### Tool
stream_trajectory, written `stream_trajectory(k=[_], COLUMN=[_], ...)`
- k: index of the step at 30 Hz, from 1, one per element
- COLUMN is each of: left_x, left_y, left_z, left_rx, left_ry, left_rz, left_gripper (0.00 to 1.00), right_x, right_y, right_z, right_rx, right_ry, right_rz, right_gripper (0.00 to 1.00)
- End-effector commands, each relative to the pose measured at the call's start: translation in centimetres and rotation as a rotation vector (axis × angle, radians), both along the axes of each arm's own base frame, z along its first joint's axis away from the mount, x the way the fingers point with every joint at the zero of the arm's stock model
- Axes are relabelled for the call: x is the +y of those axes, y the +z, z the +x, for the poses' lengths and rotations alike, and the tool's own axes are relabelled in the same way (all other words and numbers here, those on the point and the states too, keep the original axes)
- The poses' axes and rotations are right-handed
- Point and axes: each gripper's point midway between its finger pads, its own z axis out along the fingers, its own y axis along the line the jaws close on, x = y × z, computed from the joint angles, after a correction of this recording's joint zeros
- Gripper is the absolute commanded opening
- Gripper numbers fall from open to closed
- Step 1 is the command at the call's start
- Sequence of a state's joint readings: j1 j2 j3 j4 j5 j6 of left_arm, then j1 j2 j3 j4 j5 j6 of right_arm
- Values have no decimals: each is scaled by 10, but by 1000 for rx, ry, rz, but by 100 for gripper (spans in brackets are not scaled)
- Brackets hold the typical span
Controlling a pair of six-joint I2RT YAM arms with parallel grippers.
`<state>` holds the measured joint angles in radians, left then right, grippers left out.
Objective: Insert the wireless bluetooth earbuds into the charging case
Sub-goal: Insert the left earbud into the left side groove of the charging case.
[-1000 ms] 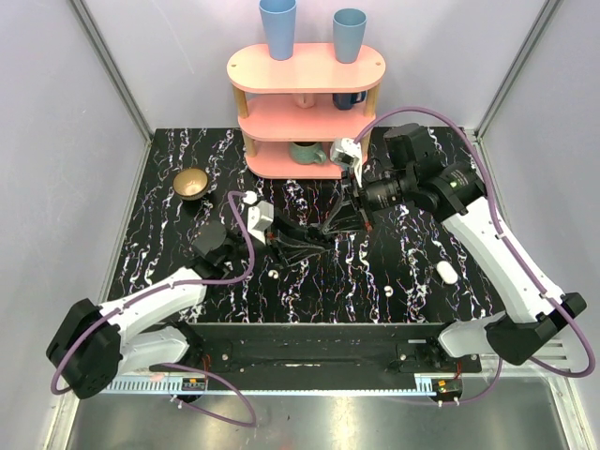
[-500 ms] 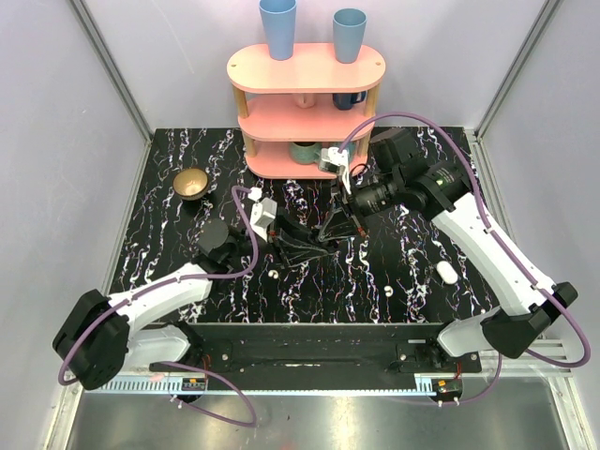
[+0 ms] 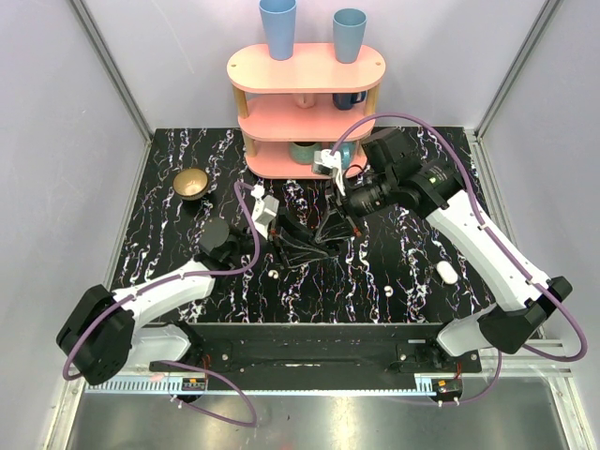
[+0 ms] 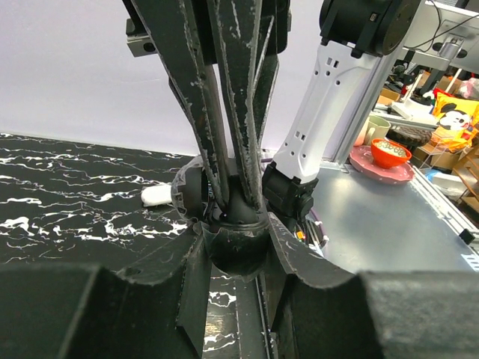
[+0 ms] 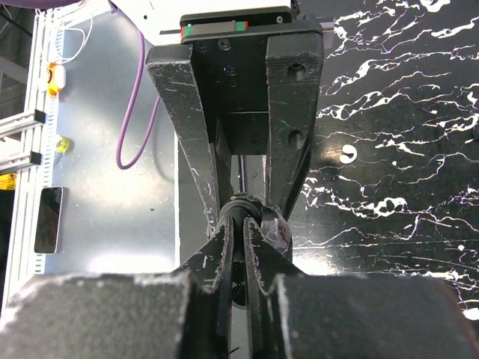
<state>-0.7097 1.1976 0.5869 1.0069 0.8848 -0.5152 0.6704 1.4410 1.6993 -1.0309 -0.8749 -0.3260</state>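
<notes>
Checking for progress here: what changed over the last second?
The right arm's wrist swung left toward the pink shelf; the left arm edged right. Both the left claw and right claw stayed shut on a small dark round thing between them. The white oval thing on the counter lay untouched.

The left arm (image 3: pixel 155 295) and the right arm (image 3: pixel 487 239) both reach inward, so the left gripper (image 3: pixel 317 246) and the right gripper (image 3: pixel 328 234) meet tip to tip, each with fingers drawn close together.

Charging case (image 4: pixel 156 196) half hidden behind fingers (image 4: pixel 196 112), earbuds (image 3: pixel 272 275) hard to make out
</notes>
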Motion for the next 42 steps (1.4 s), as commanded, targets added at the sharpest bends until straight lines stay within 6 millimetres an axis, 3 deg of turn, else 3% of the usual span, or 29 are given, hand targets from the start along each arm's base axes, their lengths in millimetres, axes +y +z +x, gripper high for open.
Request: stream_trajectory(k=[1,7,11,14,15,17,26,42], left_x=[4,5,6,8,8,9,11,14], left_y=[49,53,54,54,55,53,45,40], left_z=[-3,3,5,8,8,9,9,13], left_rx=[-132,-121,-117,-114,-120,-117,-117,-132], left_ry=[10,44,65,91,97,105,122,167], left_rz=[-146,-161,-170,-176,-179,-175,-157,-137], left_gripper=[0,0,0,0,0,0,0,0], right_x=[3,6,10,11,11,12,17,6], right_y=[-7,-20,-23,-20,-18,-13,31,108], right_z=[-5,-3,-5,-2,-1,2,15,34], right_rx=[-13,0,-2,-16,-21,-50,-202,-383], right_ry=[19,-7,-9,-23,-35,-52,-138,-379], right_rz=[-53,-117,-130,-124,-119,-102,76,405], right_gripper=[0,3,16,19,28,34,54,75])
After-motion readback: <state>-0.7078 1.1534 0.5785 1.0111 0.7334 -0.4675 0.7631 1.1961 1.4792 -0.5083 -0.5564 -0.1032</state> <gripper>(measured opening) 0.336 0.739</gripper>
